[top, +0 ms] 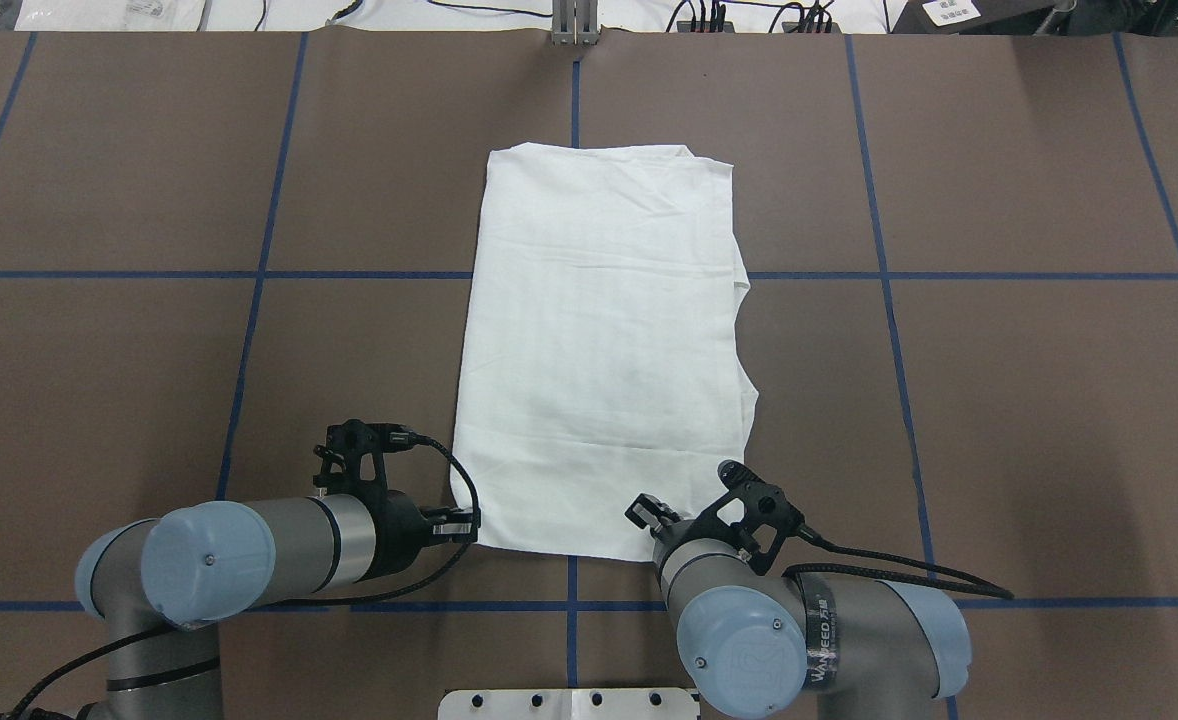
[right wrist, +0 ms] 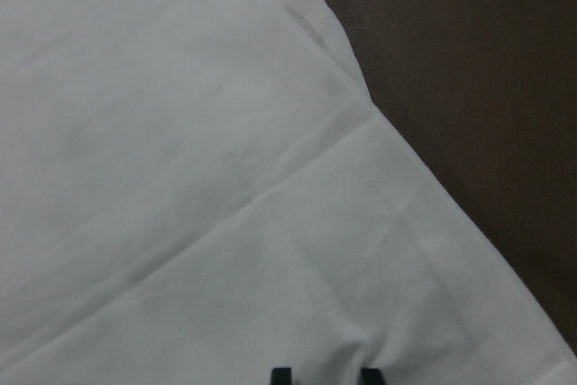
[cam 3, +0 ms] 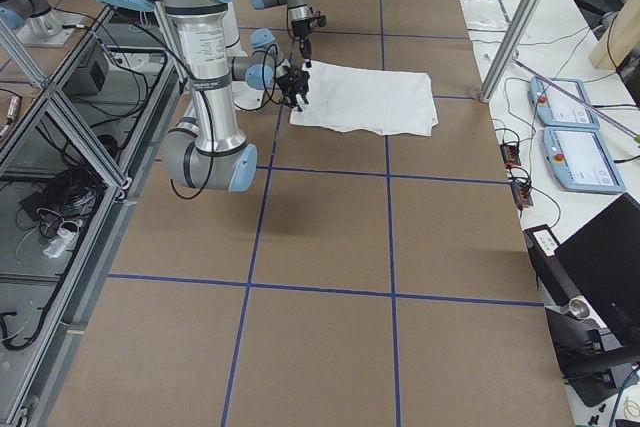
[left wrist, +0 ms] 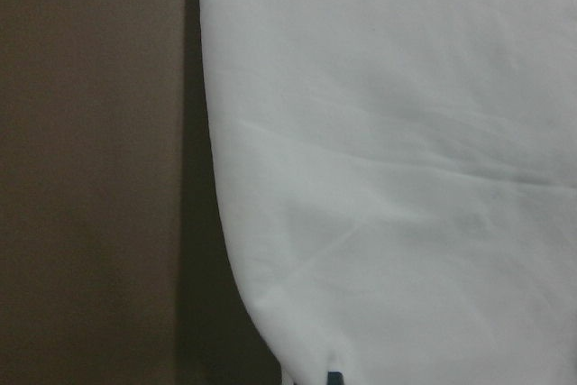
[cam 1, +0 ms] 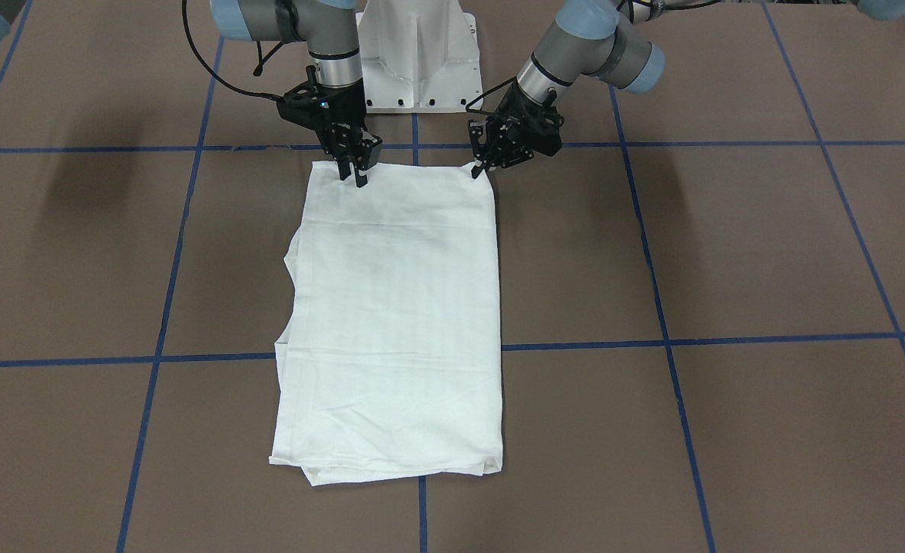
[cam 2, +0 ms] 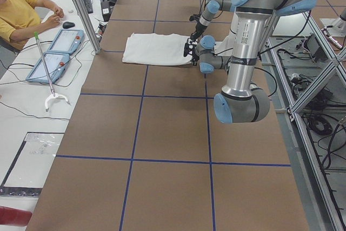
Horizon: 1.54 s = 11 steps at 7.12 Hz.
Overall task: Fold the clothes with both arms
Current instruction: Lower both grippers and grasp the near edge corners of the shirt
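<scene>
Shirt [top: 599,350] flat overhead, stacked layers frontally, right end effector [cam 1: 353,175] on corner

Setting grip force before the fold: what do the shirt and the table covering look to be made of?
Shirt: looks like thin cotton-type cloth, matte white, lying limp with soft creases and layered edges. Table covering: probably brown paper or board, matte, flat and glare-free; not certain. Its blue grid lines look like stuck-on tape.

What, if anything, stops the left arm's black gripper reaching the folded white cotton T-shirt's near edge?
Probably nothing; yes, it looks reachable. The left gripper sits at the white T-shirt's corner, with no object between them.
</scene>
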Available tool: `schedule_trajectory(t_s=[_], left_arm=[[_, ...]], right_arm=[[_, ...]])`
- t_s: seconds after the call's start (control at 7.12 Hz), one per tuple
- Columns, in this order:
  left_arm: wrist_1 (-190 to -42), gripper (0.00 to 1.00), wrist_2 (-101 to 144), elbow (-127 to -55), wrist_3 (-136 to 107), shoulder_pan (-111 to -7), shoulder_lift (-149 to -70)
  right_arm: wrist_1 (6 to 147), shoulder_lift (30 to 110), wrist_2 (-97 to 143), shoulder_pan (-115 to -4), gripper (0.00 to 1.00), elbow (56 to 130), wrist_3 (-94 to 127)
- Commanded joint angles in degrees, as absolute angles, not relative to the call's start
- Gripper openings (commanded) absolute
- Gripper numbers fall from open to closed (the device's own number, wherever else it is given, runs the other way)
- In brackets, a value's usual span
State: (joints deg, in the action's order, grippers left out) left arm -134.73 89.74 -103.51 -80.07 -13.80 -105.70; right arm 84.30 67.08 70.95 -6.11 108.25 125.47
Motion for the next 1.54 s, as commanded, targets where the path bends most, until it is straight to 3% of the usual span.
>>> schedule_trajectory(t_s=[0.0,0.14,0.42,1.12,1.26,1.4], left_arm=[[-134.7,0.0,89.7,-103.6,-80.1,-13.8,-105.7],[-134.7,0.0,89.7,-103.6,-80.1,-13.9,-105.6],[-134.7,0.0,89.7,-103.6,-80.2,-13.8,-105.6],[-134.7,0.0,89.6,-103.8,-80.1,-13.9,-105.4],[-134.7,0.0,89.6,-103.9,-80.1,-13.9,-105.5],[-134.7,0.0,89.6,-103.9,-80.1,-13.9,-105.4]], right_arm=[[87.4,67.1,72.2,-6.5,0.48,109.2,124.8],[91.7,67.1,74.7,-6.8,0.74,111.8,123.8],[93.9,67.1,74.4,-6.2,0.99,111.7,123.4],[93.3,64.6,74.3,-5.9,0.94,107.2,123.5],[93.2,64.6,74.3,-5.9,0.89,107.0,123.5],[93.2,64.3,74.3,-5.9,0.71,107.0,123.7]])
